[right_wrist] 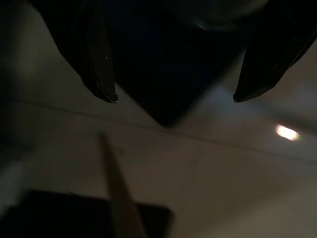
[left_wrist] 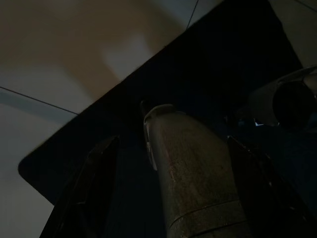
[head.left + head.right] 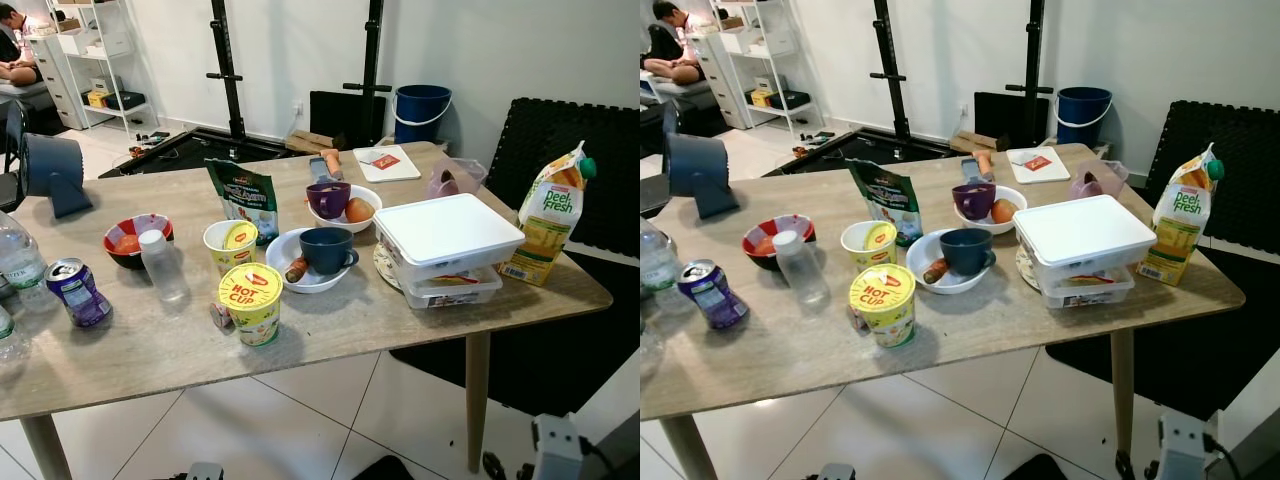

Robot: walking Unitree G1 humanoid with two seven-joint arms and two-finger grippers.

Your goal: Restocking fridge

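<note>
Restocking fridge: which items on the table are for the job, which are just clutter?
Likely for the fridge:
juice carton
stacked white tubs
soda can
bowl with orange
bowl with carrot

Likely lying about:
noodle cups
green pouch
blue fan
cutting board

Both grippers are open.

Two noodle cups (image 3: 250,302) (image 3: 231,245); three bowls (image 3: 137,240) (image 3: 310,262) (image 3: 345,207) (two holding mugs); one juice carton (image 3: 548,215).
</note>
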